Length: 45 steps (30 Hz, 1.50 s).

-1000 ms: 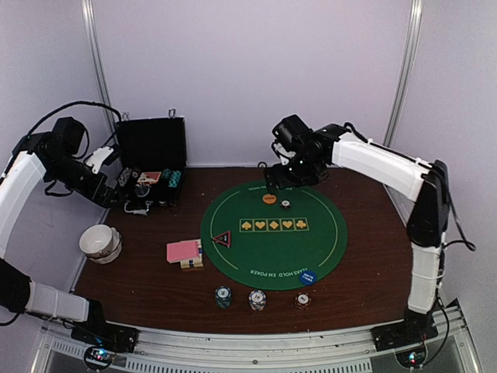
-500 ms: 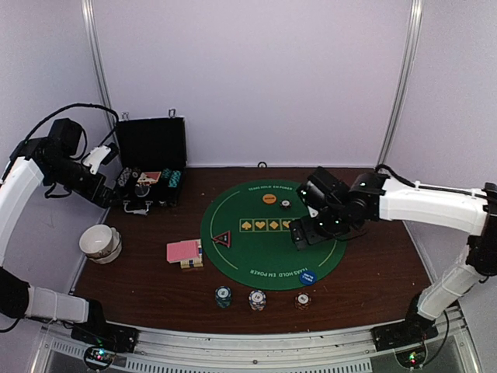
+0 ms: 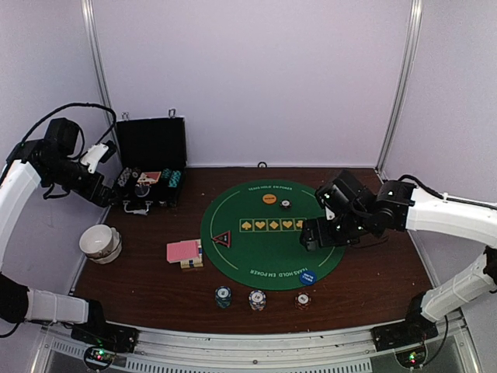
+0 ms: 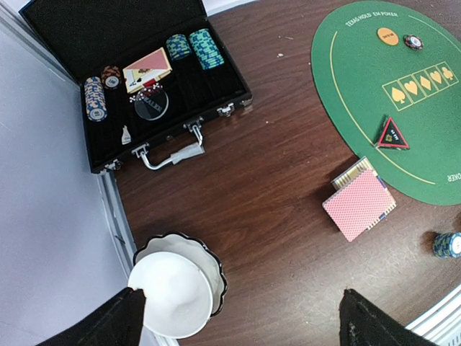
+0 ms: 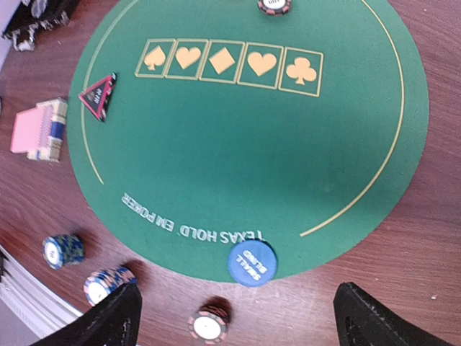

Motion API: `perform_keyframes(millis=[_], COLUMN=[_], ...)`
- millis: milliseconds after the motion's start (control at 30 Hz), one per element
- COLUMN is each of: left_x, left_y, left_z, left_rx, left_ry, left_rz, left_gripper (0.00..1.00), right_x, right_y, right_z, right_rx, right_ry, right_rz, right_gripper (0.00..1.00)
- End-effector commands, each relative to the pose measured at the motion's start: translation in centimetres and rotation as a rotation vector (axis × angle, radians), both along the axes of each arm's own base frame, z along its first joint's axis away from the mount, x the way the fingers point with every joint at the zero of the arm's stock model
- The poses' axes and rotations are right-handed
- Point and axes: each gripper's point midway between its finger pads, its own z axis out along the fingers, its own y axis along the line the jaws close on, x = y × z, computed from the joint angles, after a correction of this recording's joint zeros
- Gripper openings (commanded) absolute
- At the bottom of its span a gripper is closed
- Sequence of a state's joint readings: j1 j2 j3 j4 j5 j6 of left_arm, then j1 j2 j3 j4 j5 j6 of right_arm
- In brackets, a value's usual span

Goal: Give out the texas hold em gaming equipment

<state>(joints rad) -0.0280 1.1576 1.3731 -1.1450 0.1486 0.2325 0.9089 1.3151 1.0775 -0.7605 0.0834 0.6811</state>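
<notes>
Both spread, empty: right gripper [image 3: 312, 233] over round green felt mat's [image 3: 272, 250] 3 o'clock edge, left gripper [image 4: 241, 294] out past 10 o'clock; dropping on flat blue disc [image 5: 251, 264] at 5 o'clock could topple neighbouring brown-red striped chip stack [image 5: 209, 322].

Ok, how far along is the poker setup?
Done: three chip stacks line the near edge; the orange disc, blue disc and triangle marker sit on the mat; cards lie beside it. In hand: nothing; the left gripper and right gripper are open. Left: chips in the case.
</notes>
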Motion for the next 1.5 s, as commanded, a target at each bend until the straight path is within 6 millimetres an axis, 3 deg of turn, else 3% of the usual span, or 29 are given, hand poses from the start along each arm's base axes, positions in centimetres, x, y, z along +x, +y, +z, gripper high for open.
perform_keyframes(millis=[0,300,633,900,1067,1467], left_x=[0.6,0.5,-0.1,-0.4,-0.4,-0.4], left_y=[0.0,-0.2,-0.9,-1.1,-1.3,-1.3], left_z=[-0.3,-1.2,-1.5,-1.5,-1.5,-1.2], left_rx=[0.007,0.013,-0.014,-0.017,-0.03,-0.03], left_ry=[-0.004,0.053,0.095,0.104,0.106,0.102], left_rz=[-0.013,-0.036,-0.068,-0.087,-0.095,-0.092], left_gripper=[0.97,0.98,0.97,0.98,0.98,0.98], right_x=[-1.0,-2.9,-6.4,-7.6,-8.9,-10.0], right_y=[-0.9,0.3,5.2,4.6,4.0,4.7], right_z=[-0.5,-1.1,-3.0,-4.9,-7.4,-11.2], right_rx=[-0.09,-0.165,-0.187,-0.193,-0.21,-0.229], right_ry=[0.034,0.031,0.056,0.109,0.185,0.27], right_rz=[-0.004,0.122,0.25,0.24,0.256,0.296], right_gripper=[0.98,0.99,1.0,0.99,0.99,0.86])
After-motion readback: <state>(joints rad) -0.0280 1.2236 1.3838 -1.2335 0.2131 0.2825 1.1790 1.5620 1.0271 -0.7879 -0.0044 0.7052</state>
